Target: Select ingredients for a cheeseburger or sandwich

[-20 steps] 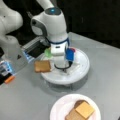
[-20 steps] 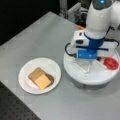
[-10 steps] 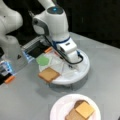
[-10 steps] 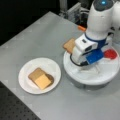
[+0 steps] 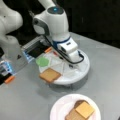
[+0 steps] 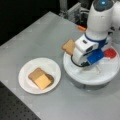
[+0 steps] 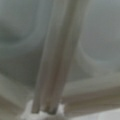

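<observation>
A white paper plate (image 5: 58, 110) (image 6: 25, 82) carries the sandwich stack: a brown toast square (image 6: 35, 73), a dark round patty (image 6: 50, 77) and a yellow cheese square (image 5: 85, 110) (image 6: 42, 81) on top. On a round white divided tray (image 5: 82, 72) (image 6: 100, 77) lie a second toast square (image 5: 50, 74) (image 6: 68, 46), a green leaf piece (image 5: 42, 61) and a red disc (image 6: 110, 53). My gripper (image 5: 72, 65) (image 6: 83, 65) hangs low over the tray's middle, between the toast and the red disc. The wrist view shows only the tray's white dividers (image 7: 50, 62) up close.
A second white robot base (image 5: 10, 37) stands at a front view's left. Small orange pieces lie on the grey table (image 5: 10, 79) (image 6: 81, 28). A dark mat edge runs along a front view's bottom left (image 6: 15, 110).
The hand has shifted a little toward a front view's right over the tray, and the green leaf piece now shows beside it. The plate's stack has not moved.
</observation>
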